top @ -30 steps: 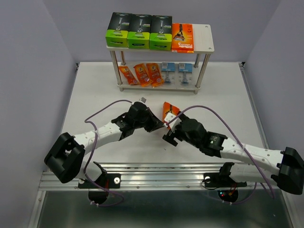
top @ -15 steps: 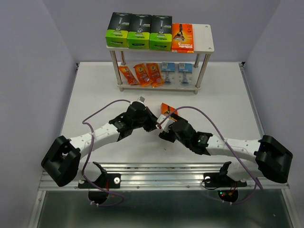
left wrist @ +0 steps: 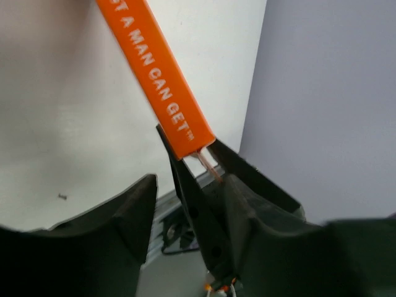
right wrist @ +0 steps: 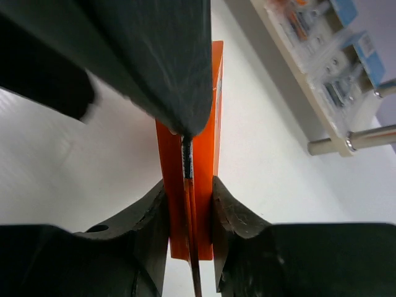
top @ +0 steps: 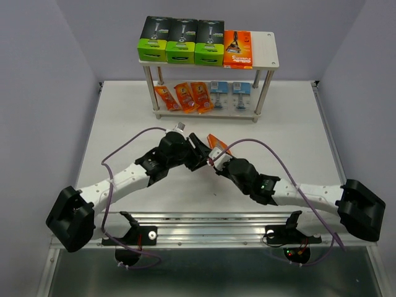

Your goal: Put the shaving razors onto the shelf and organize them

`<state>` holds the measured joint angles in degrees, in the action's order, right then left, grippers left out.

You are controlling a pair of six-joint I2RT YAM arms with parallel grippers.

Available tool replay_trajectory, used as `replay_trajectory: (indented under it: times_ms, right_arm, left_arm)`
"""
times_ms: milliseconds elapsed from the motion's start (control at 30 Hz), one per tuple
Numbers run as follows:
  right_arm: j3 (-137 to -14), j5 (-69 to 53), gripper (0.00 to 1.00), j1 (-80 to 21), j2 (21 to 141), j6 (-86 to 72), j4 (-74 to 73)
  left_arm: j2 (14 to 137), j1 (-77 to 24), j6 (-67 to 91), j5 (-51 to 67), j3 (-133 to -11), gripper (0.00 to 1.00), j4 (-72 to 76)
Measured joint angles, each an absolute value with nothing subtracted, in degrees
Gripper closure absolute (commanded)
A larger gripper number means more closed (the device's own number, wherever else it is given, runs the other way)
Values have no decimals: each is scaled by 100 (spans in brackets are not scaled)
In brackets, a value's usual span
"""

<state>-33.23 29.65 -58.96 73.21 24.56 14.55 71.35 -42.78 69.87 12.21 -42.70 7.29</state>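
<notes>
Now, clamped tight on the flat orange box (top: 218, 143) with the right gripper (top: 216, 159) jaws, mid-tabletop (top: 124, 124), midway between left and right edges. Spread open on the left gripper (top: 200, 154), jaws empty, just beside the box. Stocked shelf (top: 267, 55) at the far edge.

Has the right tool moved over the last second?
Yes. The right tool, shut on the flat orange box, has shifted a little toward the pale two-tier shelf.

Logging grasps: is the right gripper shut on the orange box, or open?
Shut. In the right wrist view, the right gripper has its fingers pressed against both faces of the orange box.
</notes>
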Motion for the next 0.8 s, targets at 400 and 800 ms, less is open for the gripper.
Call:
replay_trajectory:
  times_ms: [400, 800]
  right_arm:
    - [-3997, 2978, 83, -5846, 4921, 2762, -268]
    - [-7207, 1503, 87, -5857, 5245, 4386, -204]
  left_arm:
    - [5253, -4270, 6777, 373, -4307, 1, -270]
    - [3865, -4226, 6687, -1142, -4353, 1, -1428]
